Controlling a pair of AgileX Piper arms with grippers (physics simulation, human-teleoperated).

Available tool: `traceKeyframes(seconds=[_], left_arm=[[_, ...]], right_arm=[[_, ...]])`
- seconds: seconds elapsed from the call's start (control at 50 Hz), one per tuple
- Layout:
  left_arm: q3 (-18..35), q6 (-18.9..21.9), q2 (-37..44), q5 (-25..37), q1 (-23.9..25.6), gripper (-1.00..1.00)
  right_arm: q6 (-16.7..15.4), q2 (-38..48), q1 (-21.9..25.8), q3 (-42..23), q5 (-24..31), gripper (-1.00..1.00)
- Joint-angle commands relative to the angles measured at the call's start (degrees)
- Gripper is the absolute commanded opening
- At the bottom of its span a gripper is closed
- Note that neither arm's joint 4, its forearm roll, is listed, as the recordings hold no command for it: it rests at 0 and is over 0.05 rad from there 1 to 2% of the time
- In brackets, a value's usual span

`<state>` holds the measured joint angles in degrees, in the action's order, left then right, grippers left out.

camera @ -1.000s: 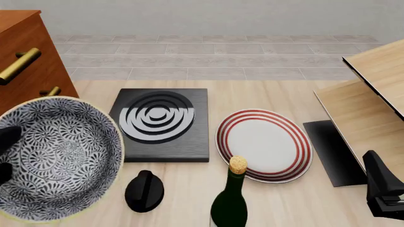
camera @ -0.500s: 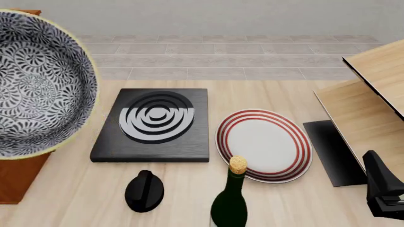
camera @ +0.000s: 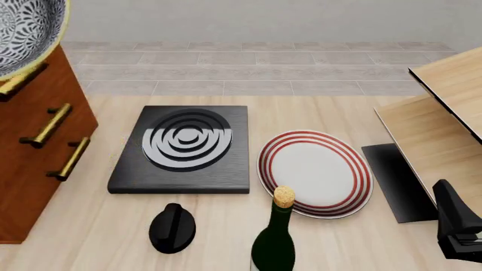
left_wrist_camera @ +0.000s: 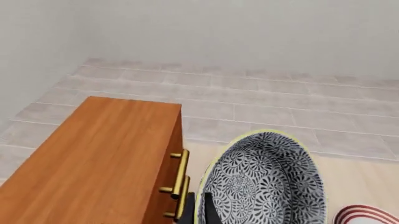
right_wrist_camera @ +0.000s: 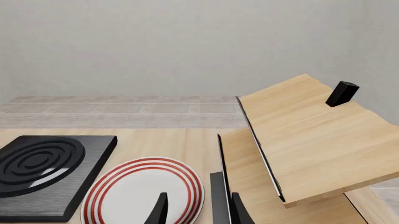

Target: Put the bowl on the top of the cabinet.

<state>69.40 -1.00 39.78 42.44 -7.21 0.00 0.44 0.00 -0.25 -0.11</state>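
The speckled grey-blue and white bowl (left_wrist_camera: 265,184) hangs in the air beside the top front edge of the reddish-brown cabinet (left_wrist_camera: 93,158). My left gripper (left_wrist_camera: 198,211) is shut on the bowl's pale rim, one finger inside and one outside. In the front view only part of the bowl (camera: 22,28) shows at the top left corner, above the cabinet (camera: 34,147) with its brass handles; the left gripper itself is out of that view. My right gripper (right_wrist_camera: 199,212) stands open and empty over the table at the lower right (camera: 455,226).
A black hob slab (camera: 184,148) lies mid-table, with a white red-ringed plate (camera: 316,172) to its right. A corked dark bottle (camera: 275,237) and a black knob (camera: 171,227) stand near the front. A pale wood panel structure (camera: 444,113) occupies the right.
The bowl has risen from low in front of the cabinet up and to the left, uncovering the cabinet's drawer fronts. The right arm has not moved.
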Motion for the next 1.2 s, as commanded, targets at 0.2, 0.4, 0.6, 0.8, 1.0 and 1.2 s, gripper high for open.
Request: traceKeyframes(seconds=[0.2, 0.4, 0.6, 0.8, 1.0, 1.2], left_arm=[[7.99, -18.69, 4.22, 5.4, -0.32, -1.0], [11.57, -23.22, 5.63, 5.83, -2.79, -1.0], [13.01, -25.6, 7.32, 4.89, -6.34, -1.0], [10.7, -29.87, 8.01, 2.75, -11.25, -1.0], [9.01, -31.96, 8.71, 1.2, -15.96, -1.0], [7.64, -35.02, 9.18, 0.1, -21.04, -1.0]], right_arm=[[-0.01, 0.01, 0.0, 0.0, 0.0, 1.0], [0.01, 0.0, 0.0, 0.0, 0.0, 1.0], [-0.01, -0.01, -0.01, 0.0, 0.0, 1.0], [0.0, 0.0, -0.01, 0.0, 0.0, 1.0], [0.01, 0.0, 0.0, 0.0, 0.0, 1.0], [0.0, -0.01, 0.0, 0.0, 0.0, 1.0]])
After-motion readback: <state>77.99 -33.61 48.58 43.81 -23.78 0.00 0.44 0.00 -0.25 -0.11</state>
